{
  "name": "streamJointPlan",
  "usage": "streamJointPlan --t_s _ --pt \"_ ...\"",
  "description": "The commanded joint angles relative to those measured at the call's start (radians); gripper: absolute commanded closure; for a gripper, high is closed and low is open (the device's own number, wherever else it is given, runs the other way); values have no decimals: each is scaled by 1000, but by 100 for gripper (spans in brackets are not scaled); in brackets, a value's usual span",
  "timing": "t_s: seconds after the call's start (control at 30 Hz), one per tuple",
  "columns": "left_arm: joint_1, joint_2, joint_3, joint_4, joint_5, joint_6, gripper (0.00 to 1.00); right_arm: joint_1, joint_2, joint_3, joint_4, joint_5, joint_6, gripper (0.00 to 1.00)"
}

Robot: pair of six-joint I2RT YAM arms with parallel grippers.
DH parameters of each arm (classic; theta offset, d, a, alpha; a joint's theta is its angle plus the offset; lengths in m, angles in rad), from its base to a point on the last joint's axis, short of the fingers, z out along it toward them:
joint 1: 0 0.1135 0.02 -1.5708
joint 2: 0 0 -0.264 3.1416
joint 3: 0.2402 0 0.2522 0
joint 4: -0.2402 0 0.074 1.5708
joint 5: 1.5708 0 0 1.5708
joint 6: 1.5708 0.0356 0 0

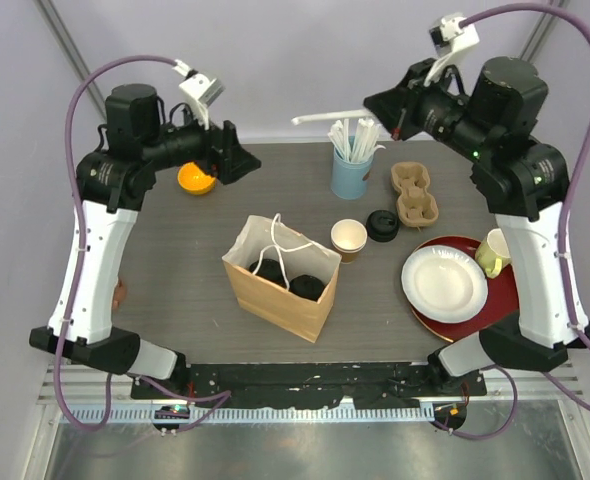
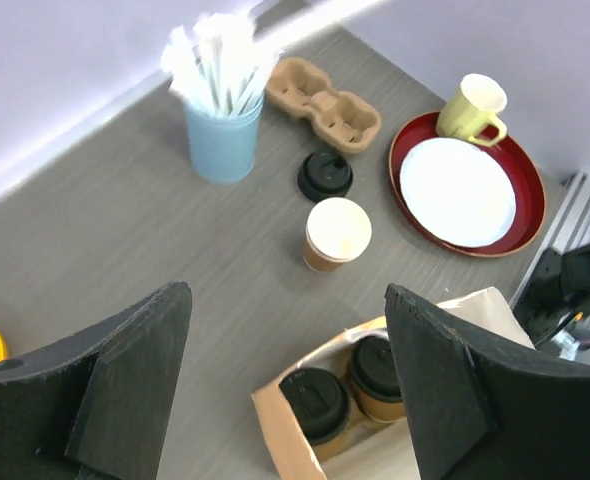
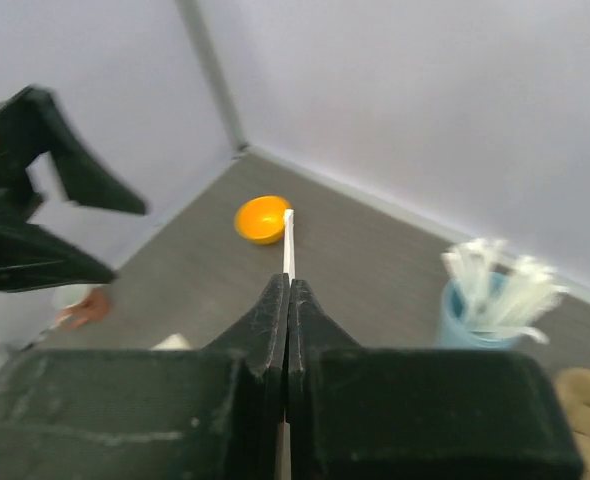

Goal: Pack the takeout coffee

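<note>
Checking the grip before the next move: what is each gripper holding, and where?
Right gripper pinches a wrapped straw near one end, the rest sticking out ahead. Left gripper is open and holds nothing.

A: Lighting?
B: Bright, even, overhead; soft shadow beside paper bag (image 1: 280, 285).
A: Sharpness?
B: Top view crisp. Right wrist view smeared: straws (image 3: 495, 275), orange bowl (image 3: 262, 219). Left gripper (image 2: 287, 300) soft up close.

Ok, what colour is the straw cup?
The straw cup is light blue; clearest in left wrist view.
</note>
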Motion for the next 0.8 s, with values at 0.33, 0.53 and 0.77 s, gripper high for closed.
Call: streamJointPlan --t_s 0.33,0.53,0.77 --pt "-355 58 224 -129 -246 454 15 206 150 82 -5 -197 171 99" --pt "-355 98 224 -197 -375 472 24 206 138 53 49 -251 198 99" --pt "-355 121 244 -192 -406 463 68 206 120 13 64 -282 197 99"
